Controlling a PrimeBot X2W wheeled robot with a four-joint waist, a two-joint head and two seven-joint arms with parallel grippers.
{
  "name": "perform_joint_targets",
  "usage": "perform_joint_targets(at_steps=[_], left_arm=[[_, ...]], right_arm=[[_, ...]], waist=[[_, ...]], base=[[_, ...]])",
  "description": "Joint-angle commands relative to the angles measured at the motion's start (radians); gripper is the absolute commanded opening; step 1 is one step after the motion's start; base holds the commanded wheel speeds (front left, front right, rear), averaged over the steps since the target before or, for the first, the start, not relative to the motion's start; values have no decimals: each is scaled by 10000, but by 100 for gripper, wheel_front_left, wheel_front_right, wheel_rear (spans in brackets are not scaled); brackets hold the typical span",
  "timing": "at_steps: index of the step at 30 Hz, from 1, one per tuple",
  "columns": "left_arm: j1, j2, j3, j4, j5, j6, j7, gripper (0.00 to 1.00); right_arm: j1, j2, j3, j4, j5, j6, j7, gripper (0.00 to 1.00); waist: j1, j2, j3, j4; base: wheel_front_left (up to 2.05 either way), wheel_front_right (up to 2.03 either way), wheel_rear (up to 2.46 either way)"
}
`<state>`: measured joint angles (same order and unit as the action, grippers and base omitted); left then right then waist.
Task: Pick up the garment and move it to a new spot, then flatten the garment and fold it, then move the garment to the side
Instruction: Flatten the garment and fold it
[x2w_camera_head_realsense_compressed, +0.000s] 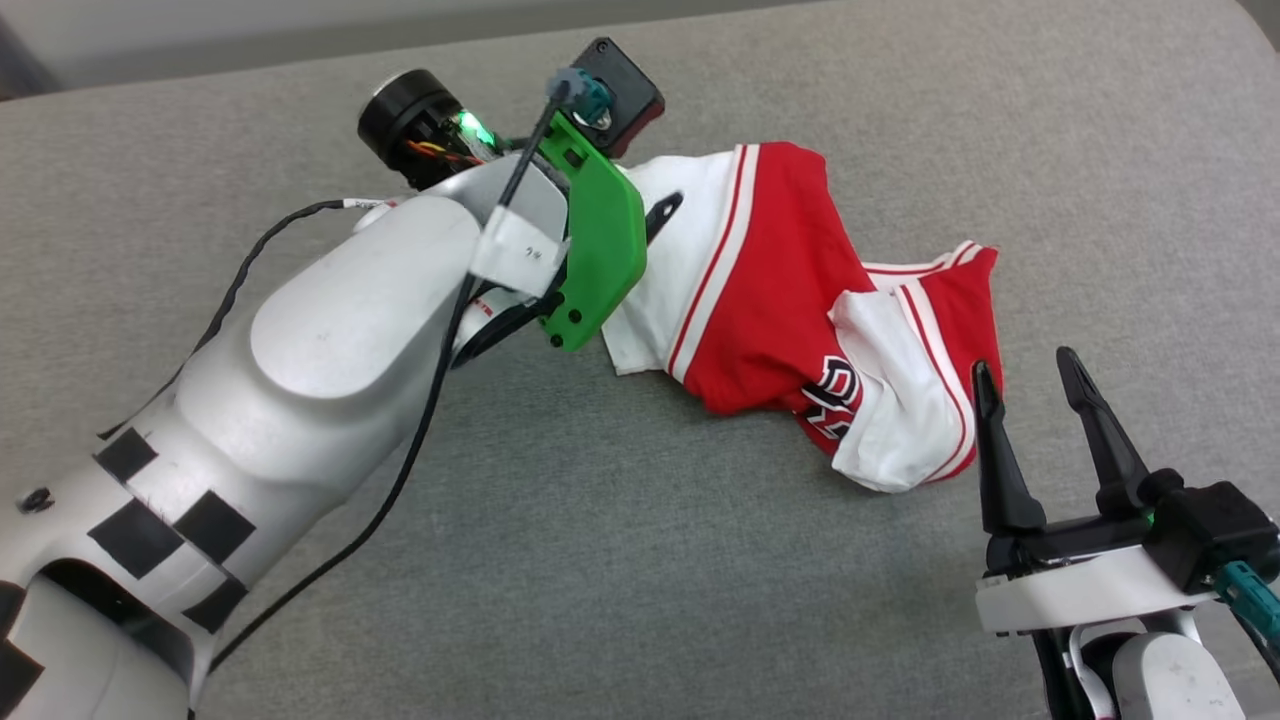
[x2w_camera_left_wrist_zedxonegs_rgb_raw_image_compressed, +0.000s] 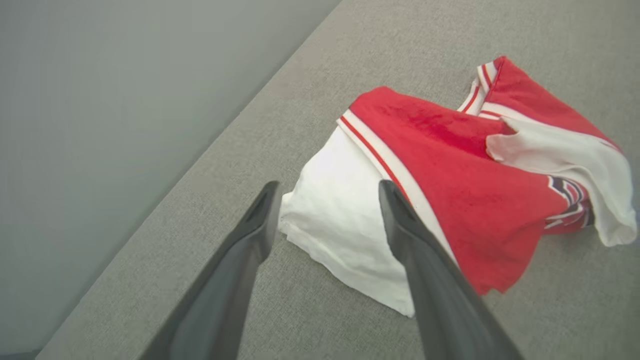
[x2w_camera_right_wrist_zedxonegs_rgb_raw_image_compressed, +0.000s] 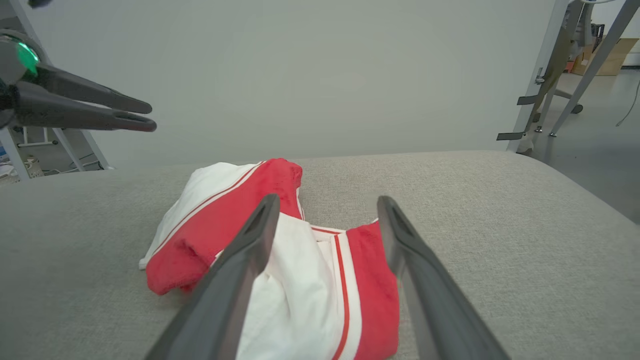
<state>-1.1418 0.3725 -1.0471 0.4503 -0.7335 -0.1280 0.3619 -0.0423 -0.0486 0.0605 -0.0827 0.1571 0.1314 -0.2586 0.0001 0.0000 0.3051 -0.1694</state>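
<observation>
The garment (x2w_camera_head_realsense_compressed: 780, 290) lies crumpled on the grey padded surface: red cloth, white sleeves with red stripes, and a bit of black lettering showing. My left arm reaches over from the left, and one dark fingertip (x2w_camera_head_realsense_compressed: 664, 208) shows past its green bracket, above the white sleeve. In the left wrist view my left gripper (x2w_camera_left_wrist_zedxonegs_rgb_raw_image_compressed: 328, 187) is open above that white sleeve of the garment (x2w_camera_left_wrist_zedxonegs_rgb_raw_image_compressed: 465, 190), not touching it. My right gripper (x2w_camera_head_realsense_compressed: 1027, 368) stands open just right of the garment's near end. Its wrist view shows the right gripper (x2w_camera_right_wrist_zedxonegs_rgb_raw_image_compressed: 327, 200) open above the garment (x2w_camera_right_wrist_zedxonegs_rgb_raw_image_compressed: 225, 220), with the left gripper (x2w_camera_right_wrist_zedxonegs_rgb_raw_image_compressed: 149, 116) hovering at the upper left.
The grey padded surface (x2w_camera_head_realsense_compressed: 600, 560) stretches wide in front of and to the right of the garment. Its far edge (x2w_camera_left_wrist_zedxonegs_rgb_raw_image_compressed: 210, 145) runs close behind the left gripper, with a plain pale grey panel beyond. Metal stand legs (x2w_camera_right_wrist_zedxonegs_rgb_raw_image_compressed: 550, 75) rise past the surface's far right corner.
</observation>
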Motion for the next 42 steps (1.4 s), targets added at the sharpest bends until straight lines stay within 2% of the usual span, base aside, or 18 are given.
perform_joint_targets(at_steps=[1, 6, 9, 16, 24, 25, 26, 27, 32, 36, 42], left_arm=[[-324, 141, -352, 44, -332, -26, 335, 100], [-893, 494, -1791, 109, -1127, -26, 1311, 100], [-965, 622, -2185, 182, -1340, -26, 1903, 100], [-519, 675, -2326, 78, -965, -26, 2781, 100], [390, 954, -2330, -796, -257, -26, 4449, 99], [470, 1024, -2330, -914, -240, -26, 4624, 64], [527, 1077, -2330, -1001, -236, -26, 4729, 16], [587, 1139, -2330, -1090, -258, -26, 4842, 0], [459, 1246, -2331, -1212, -488, -26, 4470, 0], [153, 1199, -2331, -1283, -530, -27, 3519, 0], [365, 1564, -2331, -1694, -503, -27, 1645, 0]], right_arm=[[-226, -16, -13, -52, 84, -7, -32, 100], [-463, -16, -8, -87, 218, -7, -32, 100], [-615, -16, 8, -112, 293, -7, -32, 100], [-957, -16, 72, -155, 438, -7, -32, 100], [-1182, -16, 64, -150, 502, -7, -32, 100], [-1199, -16, 57, -147, 507, -7, -32, 100], [-1211, -16, 52, -143, 511, -7, -32, 100], [-1225, -16, 46, -136, 518, -7, -32, 100], [-1285, -16, -25, -94, 528, -7, -32, 100], [-1173, -16, -55, -40, 458, -7, -32, 100], [-756, -16, -183, 75, 339, -7, -32, 100]], waist=[[-1, 0, 433, -387], [-1, 0, 883, -621], [-1, 0, 1138, -706], [-1, 0, 1661, -830], [-1, 0, 1936, -894], [-1, 0, 1955, -896], [-1, 0, 1969, -897], [-1, 0, 1981, -899], [-1, 0, 1931, -792], [-1, 0, 1576, -564], [-1, 0, 664, -89]], base=[[0, 0, 0], [0, 0, 0], [0, 0, 0], [0, 0, 0], [0, 0, 0], [0, 0, 0], [0, 0, 0], [0, 0, 0], [0, 0, 0], [0, 0, 0], [0, 0, 0]])
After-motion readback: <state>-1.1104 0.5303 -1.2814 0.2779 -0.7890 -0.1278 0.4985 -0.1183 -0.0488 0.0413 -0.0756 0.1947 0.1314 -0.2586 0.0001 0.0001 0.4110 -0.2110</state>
